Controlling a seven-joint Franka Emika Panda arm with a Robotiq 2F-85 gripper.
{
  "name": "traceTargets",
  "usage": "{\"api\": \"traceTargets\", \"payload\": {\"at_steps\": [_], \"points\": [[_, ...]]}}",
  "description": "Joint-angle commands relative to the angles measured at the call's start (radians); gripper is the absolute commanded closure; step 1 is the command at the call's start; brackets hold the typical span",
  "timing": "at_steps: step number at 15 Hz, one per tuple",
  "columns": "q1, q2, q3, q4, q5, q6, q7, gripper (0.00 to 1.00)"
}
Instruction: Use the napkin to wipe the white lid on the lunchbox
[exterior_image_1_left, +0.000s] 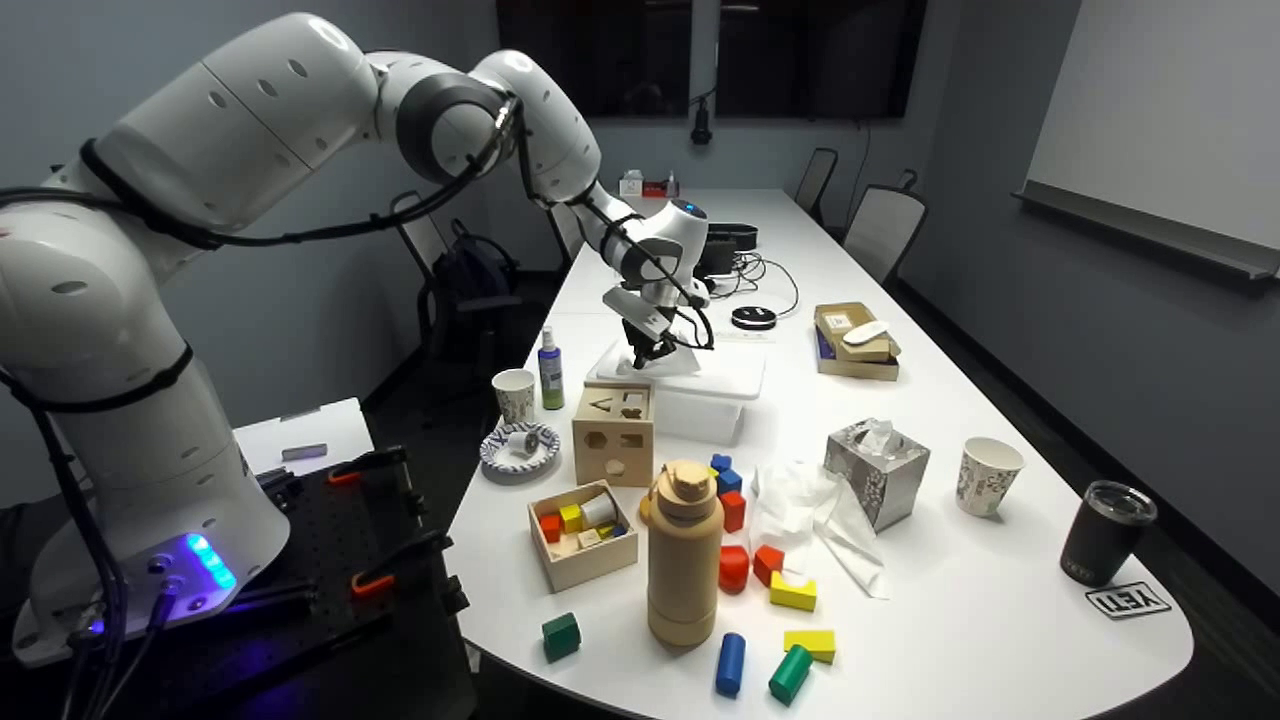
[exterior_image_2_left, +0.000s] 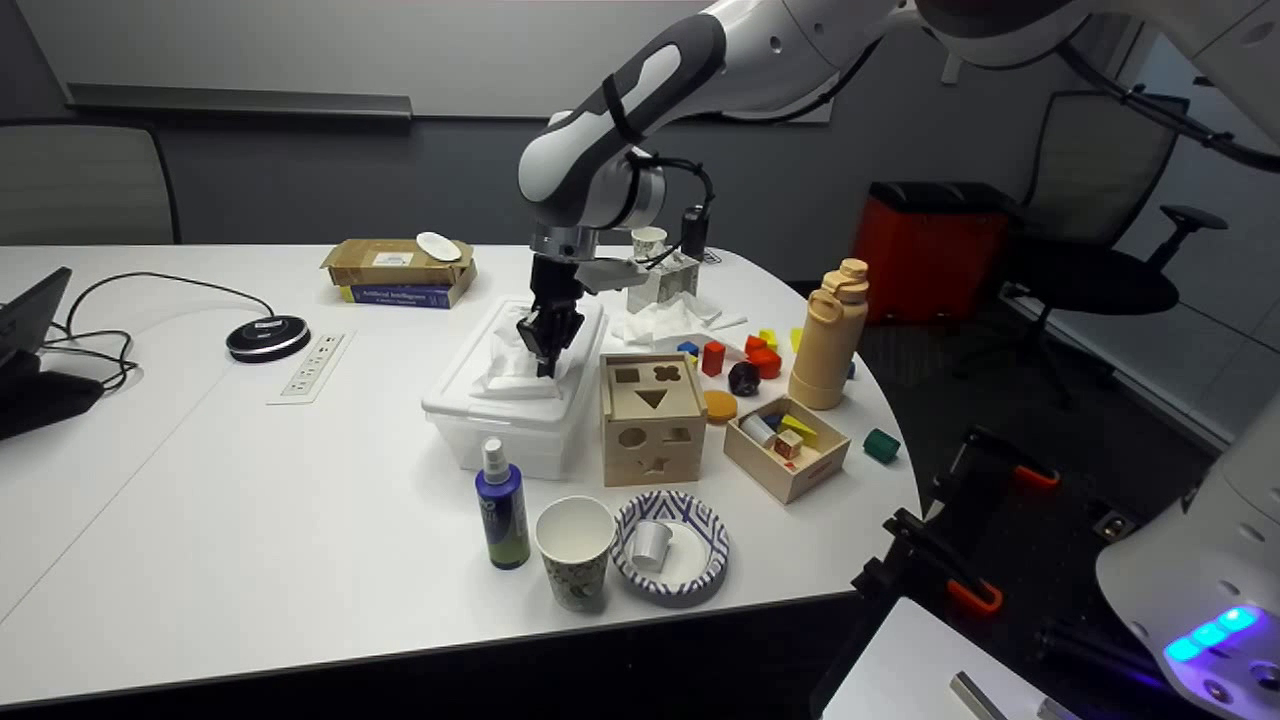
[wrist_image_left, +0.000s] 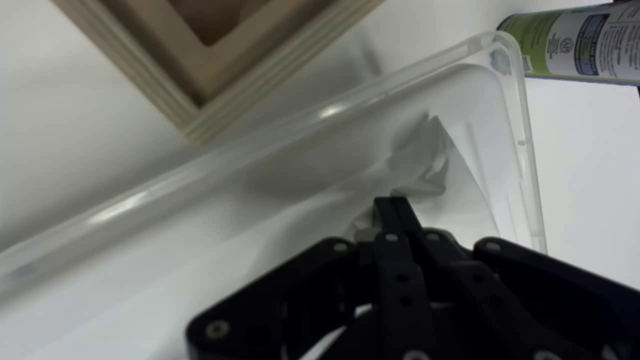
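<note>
White and crumpled, the napkin (exterior_image_2_left: 513, 372) lies on the lid (exterior_image_1_left: 735, 372), pinched between closed fingers (wrist_image_left: 384, 215); the wrist view shows a printed panel (wrist_image_left: 564, 47) on the spray bottle (wrist_image_left: 575, 42), at two o'clock.

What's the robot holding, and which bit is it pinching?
A white napkin. The gripper pinches a crumpled part; I can't tell whether that's its middle or nearer an edge.

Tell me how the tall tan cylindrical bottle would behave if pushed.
The tall tan cylindrical bottle would probably tip if pushed high, its base being narrow for its height. Once toppled, its round body might roll. Its weight I cannot judge.
</note>
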Motion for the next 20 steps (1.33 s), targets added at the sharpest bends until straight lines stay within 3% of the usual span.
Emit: {"api": "traceTargets", "payload": {"at_steps": [1,11,14,18,20], "points": [[0.007,-0.019,-0.019,-0.002,-0.017,0.065,-0.016,1.00],[-0.023,0.011,-0.120,0.105,-0.041,0.094,0.025,1.00],[-0.057,-0.008,-0.113,0.121,-0.011,0.059,0.051,1.00],[-0.120,-0.074,-0.067,0.141,0.063,-0.092,0.069,1.00],[-0.139,-0.123,-0.076,0.144,0.086,-0.171,0.090,1.00]]}}
